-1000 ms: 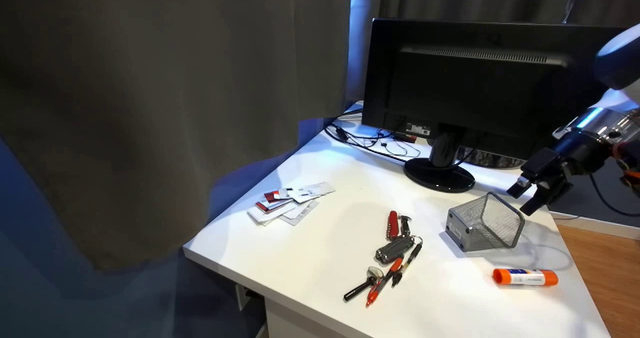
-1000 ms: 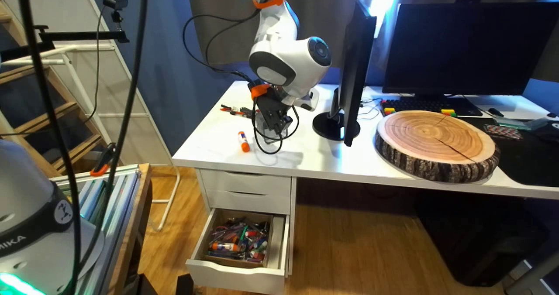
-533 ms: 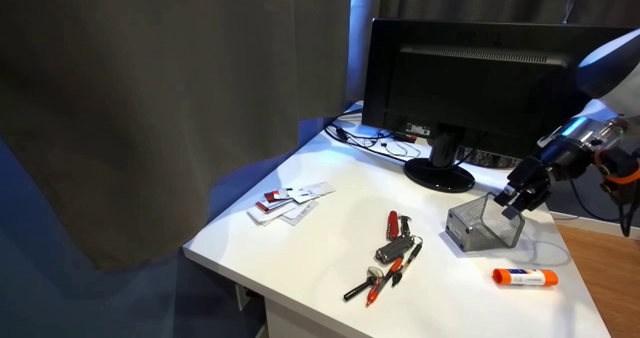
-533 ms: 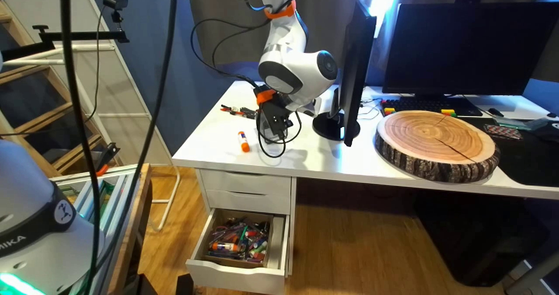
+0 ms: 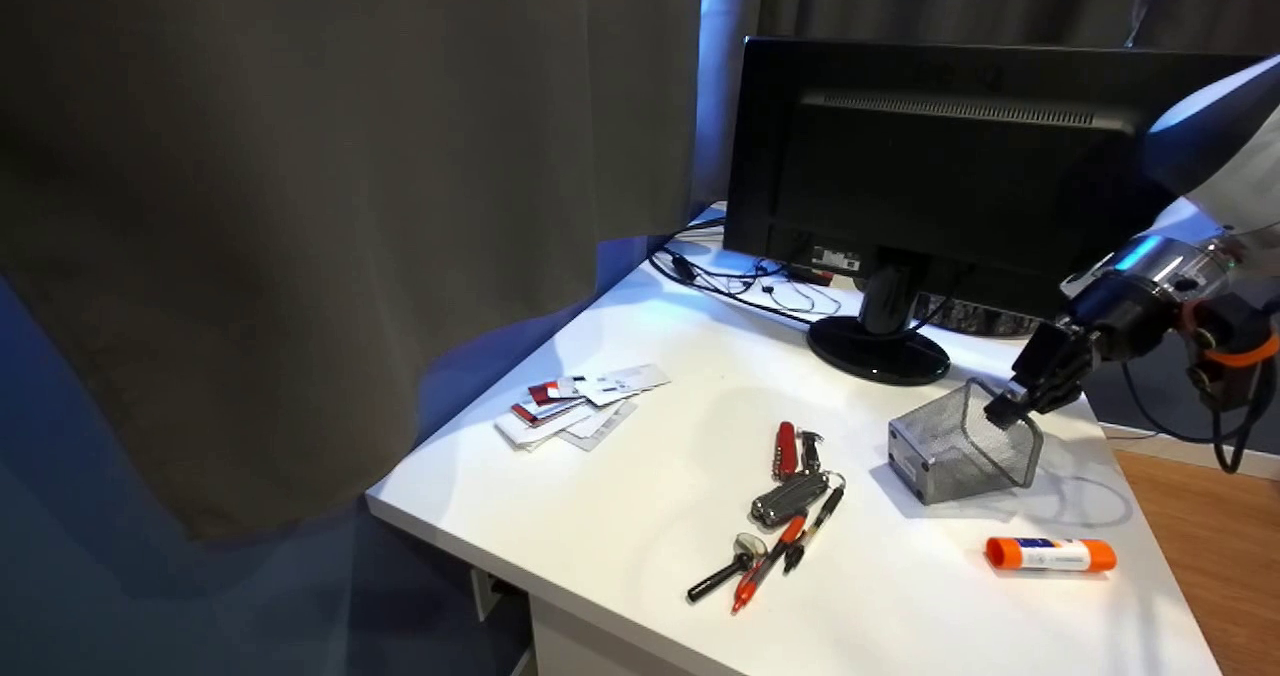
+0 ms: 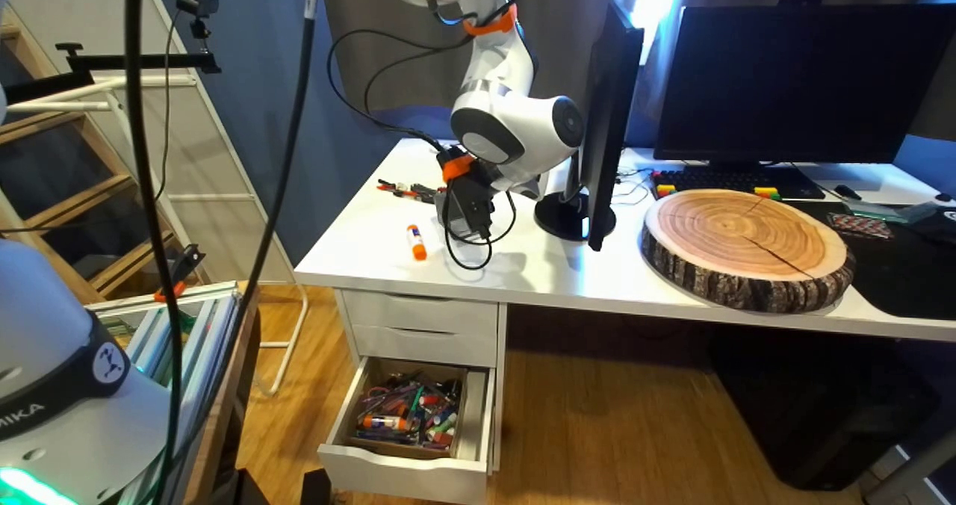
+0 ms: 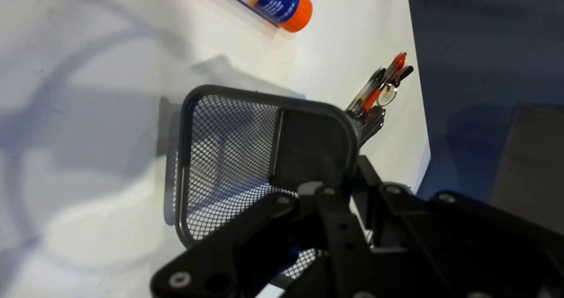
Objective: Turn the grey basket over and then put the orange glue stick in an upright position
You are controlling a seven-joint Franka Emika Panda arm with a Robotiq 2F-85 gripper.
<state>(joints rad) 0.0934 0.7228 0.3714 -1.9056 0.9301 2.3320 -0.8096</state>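
Observation:
The grey basket (image 5: 940,451) lies on its side on the white desk, its mesh opening toward my arm and its solid base facing away. My gripper (image 7: 350,172) is shut on its rim, one finger inside the opening and one outside, as the wrist view shows. In an exterior view the fingertips (image 5: 1003,412) meet at the upper rim. The gripper covers part of the basket (image 6: 450,217) in an exterior view. The orange glue stick (image 5: 1050,554) lies flat beside the basket, apart from it; its orange end (image 7: 298,13) shows at the top of the wrist view.
A black monitor (image 5: 960,176) on a round foot (image 5: 878,352) stands close behind the basket. Pens (image 5: 770,561), a red pocket knife (image 5: 786,450) and cards (image 5: 580,406) lie farther along the desk. Below, a drawer (image 6: 407,475) stands pulled out. Cables hang around the wrist.
My gripper has come down and forward to the basket's rim, and its jaws have come together on it. The basket has shifted and turned slightly. The glue stick has stayed put.

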